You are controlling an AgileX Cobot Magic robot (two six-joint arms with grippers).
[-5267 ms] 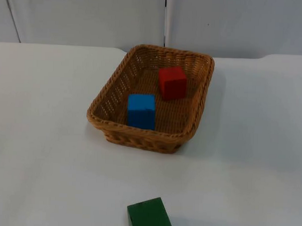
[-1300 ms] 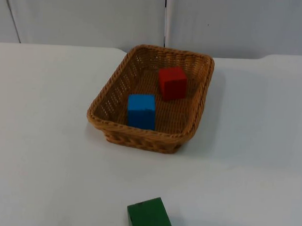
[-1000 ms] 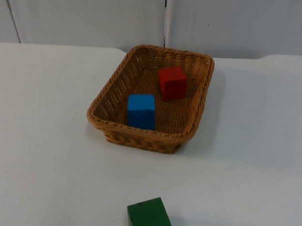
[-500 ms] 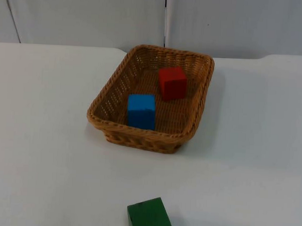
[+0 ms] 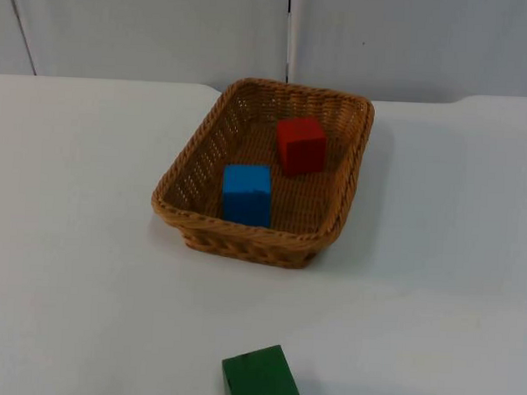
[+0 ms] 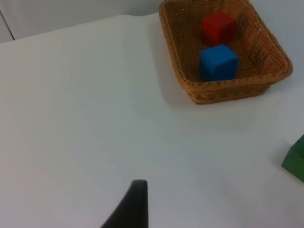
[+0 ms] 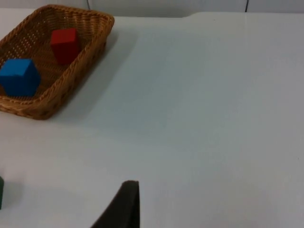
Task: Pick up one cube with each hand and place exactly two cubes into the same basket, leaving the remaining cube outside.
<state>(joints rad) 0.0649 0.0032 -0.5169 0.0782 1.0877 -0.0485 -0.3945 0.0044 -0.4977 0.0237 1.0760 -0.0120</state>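
Note:
A wicker basket (image 5: pixel 244 233) stands in the middle of the white table. Inside it, a blue cube (image 5: pixel 246 193) sits by the near wall and a red cube (image 5: pixel 301 145) farther back. A green cube (image 5: pixel 260 379) rests alone on the table near the front edge, well apart from the basket. My left gripper (image 6: pixel 135 204) hangs over bare table left of the basket (image 6: pixel 228 91), with the blue cube (image 6: pixel 218 62), red cube (image 6: pixel 218 27) and green cube (image 6: pixel 297 159) ahead of it. My right gripper (image 7: pixel 124 204) waits over bare table right of the basket (image 7: pixel 28 112). Neither holds anything.
The grey partition wall (image 5: pixel 288 32) closes off the table's far side behind the basket. Bare white table (image 5: pixel 453 258) stretches on both sides of the basket and between it and the green cube.
A dark part of the left arm, at the top view's upper left edge 5.3 s ago, has gone out of it. Basket and cubes have not moved.

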